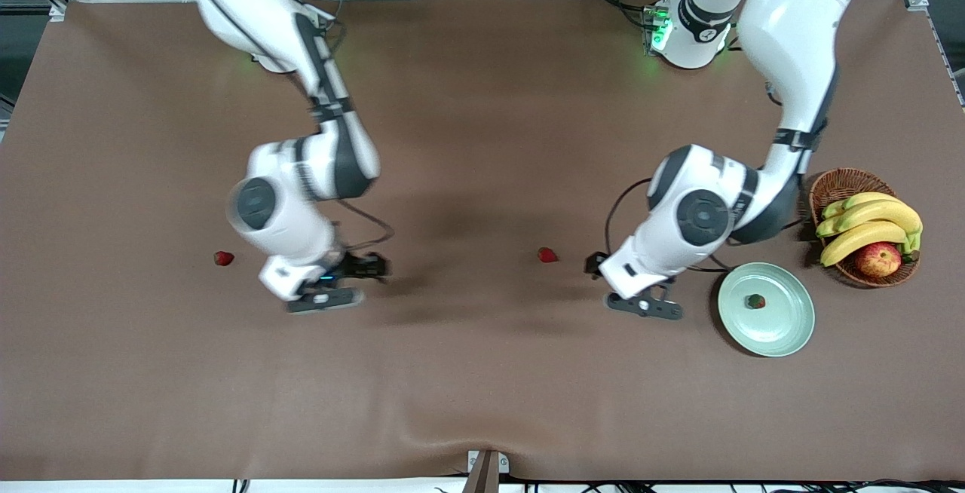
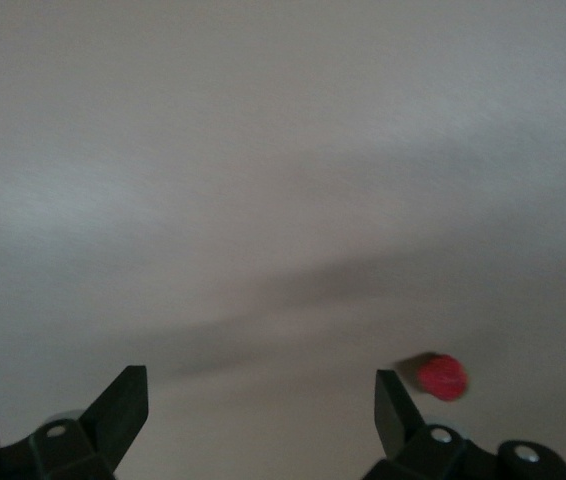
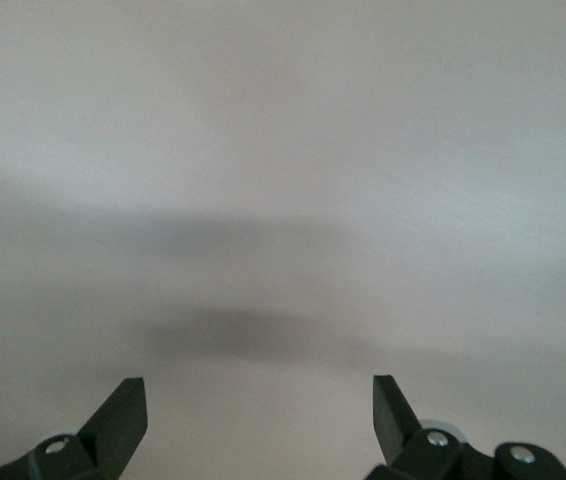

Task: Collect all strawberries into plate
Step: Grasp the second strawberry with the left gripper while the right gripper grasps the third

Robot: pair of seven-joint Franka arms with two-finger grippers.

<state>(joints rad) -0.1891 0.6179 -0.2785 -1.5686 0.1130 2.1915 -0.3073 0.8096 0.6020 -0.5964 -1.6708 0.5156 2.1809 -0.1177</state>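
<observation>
One strawberry (image 1: 755, 301) lay on the plate (image 1: 784, 331). The left end effector (image 2: 261, 400) hung open over the counter (image 1: 482, 372) near a second strawberry (image 1: 548, 255). The right end effector (image 3: 260, 400), also open and empty, hung near the third strawberry (image 1: 223, 258).

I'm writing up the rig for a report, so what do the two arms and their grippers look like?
Both arms are glossy white with dark grey joint bands and round dark grey joint caps. A thin black cable loops beside each wrist. The left gripper and right gripper are black, with wedge-shaped black fingers and silver screws at their base. A green light glows at the left arm's base.
</observation>
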